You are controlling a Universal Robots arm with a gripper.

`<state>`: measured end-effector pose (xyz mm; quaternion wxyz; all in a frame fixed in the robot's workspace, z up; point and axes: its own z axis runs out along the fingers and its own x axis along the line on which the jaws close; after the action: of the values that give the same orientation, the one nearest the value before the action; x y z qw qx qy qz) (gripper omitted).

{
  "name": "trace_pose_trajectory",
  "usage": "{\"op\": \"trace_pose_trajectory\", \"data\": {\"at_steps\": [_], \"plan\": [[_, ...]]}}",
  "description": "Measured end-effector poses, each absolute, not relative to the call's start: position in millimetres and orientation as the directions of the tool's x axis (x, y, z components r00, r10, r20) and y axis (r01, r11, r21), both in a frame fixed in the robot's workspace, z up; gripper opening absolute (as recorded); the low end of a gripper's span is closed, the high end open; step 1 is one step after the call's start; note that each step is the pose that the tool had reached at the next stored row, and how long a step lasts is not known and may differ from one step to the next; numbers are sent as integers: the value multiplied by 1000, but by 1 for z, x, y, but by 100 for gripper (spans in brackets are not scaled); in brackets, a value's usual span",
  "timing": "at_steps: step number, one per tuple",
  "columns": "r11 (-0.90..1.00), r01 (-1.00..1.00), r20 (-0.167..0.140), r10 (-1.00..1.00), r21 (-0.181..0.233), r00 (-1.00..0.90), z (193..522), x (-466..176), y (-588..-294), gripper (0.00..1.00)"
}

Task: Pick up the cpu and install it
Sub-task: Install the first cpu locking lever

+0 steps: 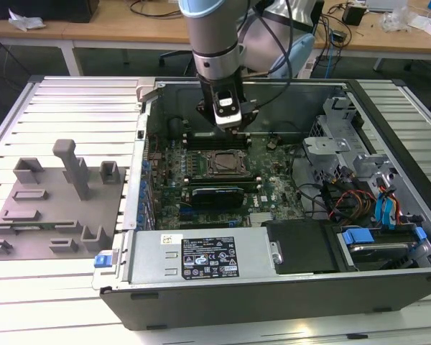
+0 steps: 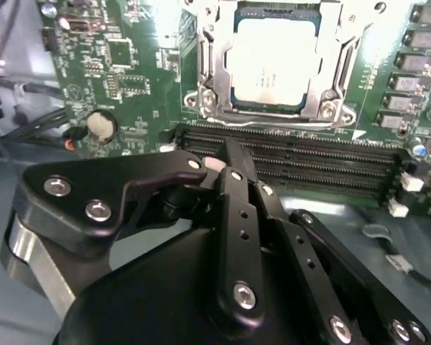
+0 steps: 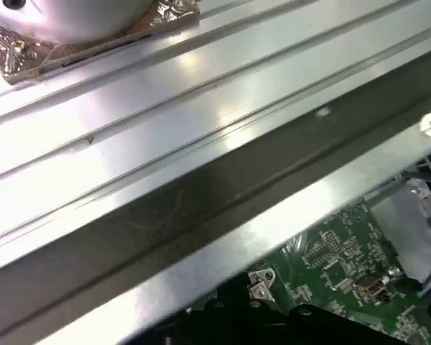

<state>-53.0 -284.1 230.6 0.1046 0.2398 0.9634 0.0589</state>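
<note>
The cpu (image 2: pixel 269 61), a pale silvery square, lies flat inside the metal socket frame (image 2: pixel 208 65) on the green motherboard. In the exterior view that socket (image 1: pixel 226 164) sits mid-board inside the open computer case (image 1: pixel 273 287). My gripper (image 1: pixel 228 126) hangs a little above the board, just beyond the socket, over the row of black memory slots (image 2: pixel 309 154). Its black fingers (image 2: pixel 233 187) stand together, shut, with nothing between them. It is not touching the cpu.
A grey plastic fixture (image 1: pixel 57 201) with blocks and posts lies on the table at the exterior view's left. Inside the case are a power supply (image 1: pixel 201 259), a dark expansion card (image 1: pixel 214 194), and a drive cage with coloured cables (image 1: pixel 373 201). The case's metal wall (image 3: pixel 201 215) is close by.
</note>
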Motion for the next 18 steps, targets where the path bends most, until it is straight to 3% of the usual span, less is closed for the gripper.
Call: {"op": "trace_pose_trajectory", "data": {"at_steps": [7, 13, 18], "plan": [[879, 450, -176, 473, 156, -863, 232, -53, -284, 11], [884, 451, -186, 467, 123, -864, 232, -53, -287, 11], [894, 448, -213, 443, 31, -871, 232, -53, -290, 11]]}}
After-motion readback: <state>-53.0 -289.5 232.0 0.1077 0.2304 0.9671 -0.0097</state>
